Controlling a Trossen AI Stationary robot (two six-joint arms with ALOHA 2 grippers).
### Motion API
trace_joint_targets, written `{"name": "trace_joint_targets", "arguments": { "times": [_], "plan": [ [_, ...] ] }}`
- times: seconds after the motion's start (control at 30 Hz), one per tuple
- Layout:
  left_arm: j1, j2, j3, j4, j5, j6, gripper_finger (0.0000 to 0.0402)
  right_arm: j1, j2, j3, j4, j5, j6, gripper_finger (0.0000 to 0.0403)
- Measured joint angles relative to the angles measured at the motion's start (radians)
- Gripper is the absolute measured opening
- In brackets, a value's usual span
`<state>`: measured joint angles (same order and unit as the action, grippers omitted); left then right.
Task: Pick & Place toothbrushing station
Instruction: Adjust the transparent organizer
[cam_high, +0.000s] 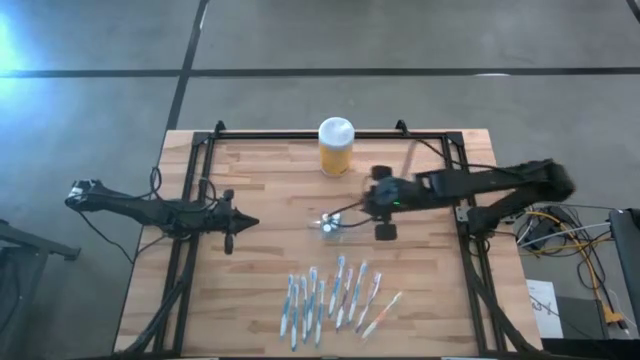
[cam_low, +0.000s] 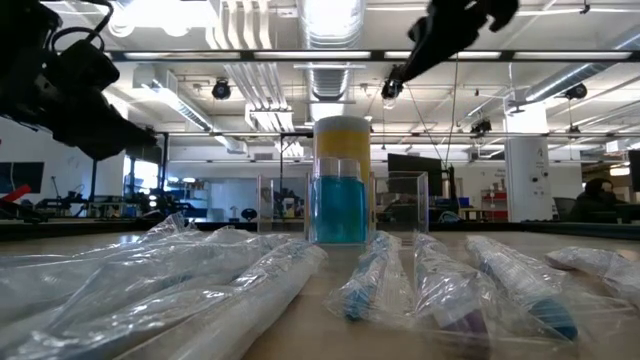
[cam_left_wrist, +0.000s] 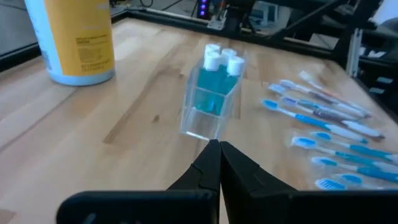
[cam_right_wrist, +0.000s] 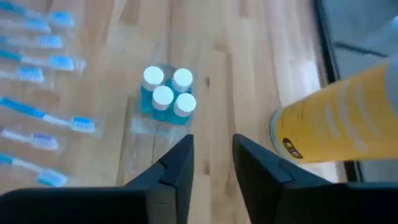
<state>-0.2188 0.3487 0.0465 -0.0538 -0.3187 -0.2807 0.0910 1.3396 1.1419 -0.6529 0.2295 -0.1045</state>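
Fingers on the right end effector (cam_right_wrist: 211, 162) are standing partly apart with nothing between them, hanging just above and beside the toothbrushing station (cam_right_wrist: 163, 102), probably drawing back after letting go of it. That clear holder is sitting mid-counter (cam_high: 260, 180), between the yellow jar (cam_high: 336, 146) and the wrapped toothbrushes (cam_high: 335, 295). Left end effector (cam_left_wrist: 219, 163) is sitting pinched closed and empty, pointing at it from farther off.

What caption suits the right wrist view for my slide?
Right gripper hovering above the clear plastic holder of four white-capped blue bottles.
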Motion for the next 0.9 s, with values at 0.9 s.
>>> {"name": "trace_joint_targets", "arguments": {
  "times": [0.9],
  "plan": [
    [0.007,0.13,0.013,0.129,-0.093,0.082,0.0023,-0.015,-1.037,-0.95,0.753,-0.039,0.003,0.0008]
  ]
}}
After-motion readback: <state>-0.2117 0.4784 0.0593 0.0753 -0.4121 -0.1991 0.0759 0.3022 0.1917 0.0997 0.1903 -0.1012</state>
